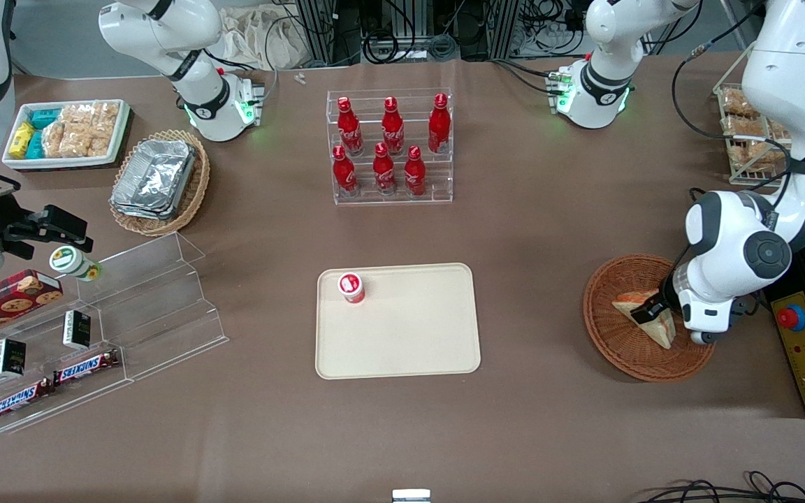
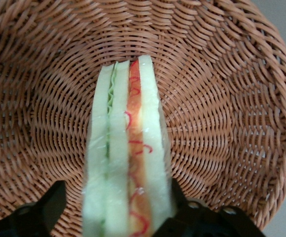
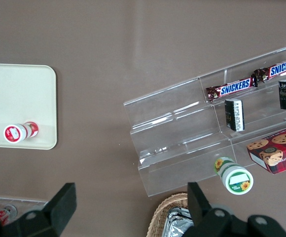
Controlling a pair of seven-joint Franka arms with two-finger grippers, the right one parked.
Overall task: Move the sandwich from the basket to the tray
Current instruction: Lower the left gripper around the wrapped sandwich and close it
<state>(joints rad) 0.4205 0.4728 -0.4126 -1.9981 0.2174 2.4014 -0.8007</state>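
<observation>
One sandwich (image 2: pixel 128 163) lies in one basket (image 2: pixel 222 123); gripper (image 1: pixel 654 307) fingers (image 2: pixel 52 205) straddle it, open; one tray (image 1: pixel 409 342) holds one small bottle (image 1: pixel 351 287).

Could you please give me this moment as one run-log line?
phase: grasping | gripper: in basket, fingers astride sandwich, one pad touching | sandwich: not lifted | tray: holds small red-capped container
</observation>
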